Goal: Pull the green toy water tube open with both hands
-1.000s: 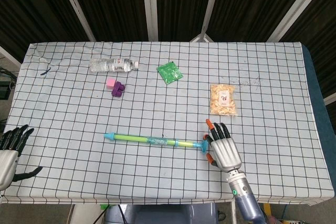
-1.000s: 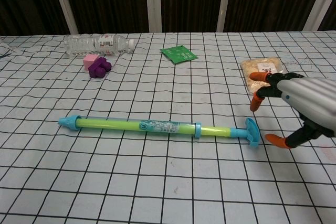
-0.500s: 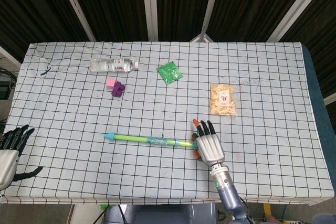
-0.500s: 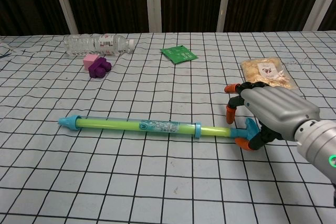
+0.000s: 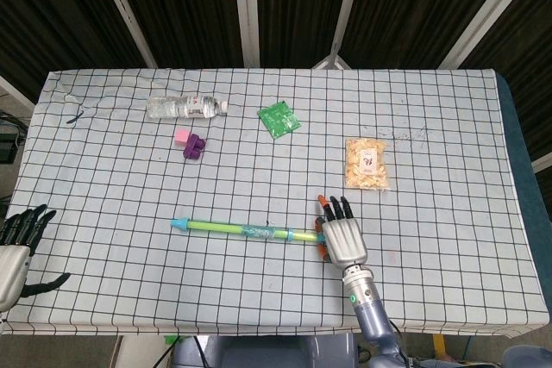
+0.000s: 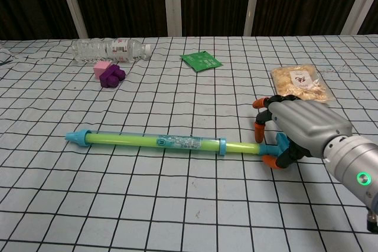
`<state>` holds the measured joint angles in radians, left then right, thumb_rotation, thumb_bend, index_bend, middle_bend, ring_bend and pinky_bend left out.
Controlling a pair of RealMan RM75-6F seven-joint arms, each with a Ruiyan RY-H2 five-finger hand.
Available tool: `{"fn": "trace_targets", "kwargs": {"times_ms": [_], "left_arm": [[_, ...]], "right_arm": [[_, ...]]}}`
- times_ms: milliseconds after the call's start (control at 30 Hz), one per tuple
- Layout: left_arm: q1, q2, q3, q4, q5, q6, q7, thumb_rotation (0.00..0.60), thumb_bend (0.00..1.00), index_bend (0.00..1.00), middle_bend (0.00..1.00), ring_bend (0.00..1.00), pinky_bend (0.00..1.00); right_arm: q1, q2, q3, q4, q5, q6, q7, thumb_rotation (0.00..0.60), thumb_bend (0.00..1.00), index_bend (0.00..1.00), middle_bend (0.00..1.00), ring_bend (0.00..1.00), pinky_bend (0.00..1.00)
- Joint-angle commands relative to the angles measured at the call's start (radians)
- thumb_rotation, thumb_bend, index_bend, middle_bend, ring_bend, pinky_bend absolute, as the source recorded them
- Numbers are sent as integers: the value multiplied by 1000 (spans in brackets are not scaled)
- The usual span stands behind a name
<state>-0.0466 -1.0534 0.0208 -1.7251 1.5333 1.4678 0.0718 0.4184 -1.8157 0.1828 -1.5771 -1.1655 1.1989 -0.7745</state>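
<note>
Right hand (image 6: 298, 127) fingers (image 6: 260, 127) around tube (image 6: 159, 141) handle (image 6: 280, 143).

Toward the far edge of my checked tablecloth (image 5: 448, 239) I see a clear plastic bottle (image 5: 185, 107) lying on its side at the left. Just nearer sits a pink and purple toy block (image 5: 191, 144). A green sachet (image 5: 279, 119) lies flat near the far middle — and a bag of snacks (image 5: 366, 164) rests toward the right side.
</note>
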Motion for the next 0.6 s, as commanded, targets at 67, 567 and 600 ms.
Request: {"fn": "trace_targets", "kwargs": {"times_ms": [67,567,600], "left_arm": [[0,1,-1,-1,0,1,-1,600,87,0,0,0,0],[-2,3,3,-4,1,-5,1,600,87,0,0,0,0],[-3,3,3,-5,0,-7,3,600,87,0,0,0,0]], "right_arm": [[3,0,-7,3,4,5,-4,600,349,496,136,0,0],[12,16,-26,-4,-4,27,14,600,369,638,177,0,0],[12,20,-26,-7,-5,27,17,600,370,638,177,0,0]]}}
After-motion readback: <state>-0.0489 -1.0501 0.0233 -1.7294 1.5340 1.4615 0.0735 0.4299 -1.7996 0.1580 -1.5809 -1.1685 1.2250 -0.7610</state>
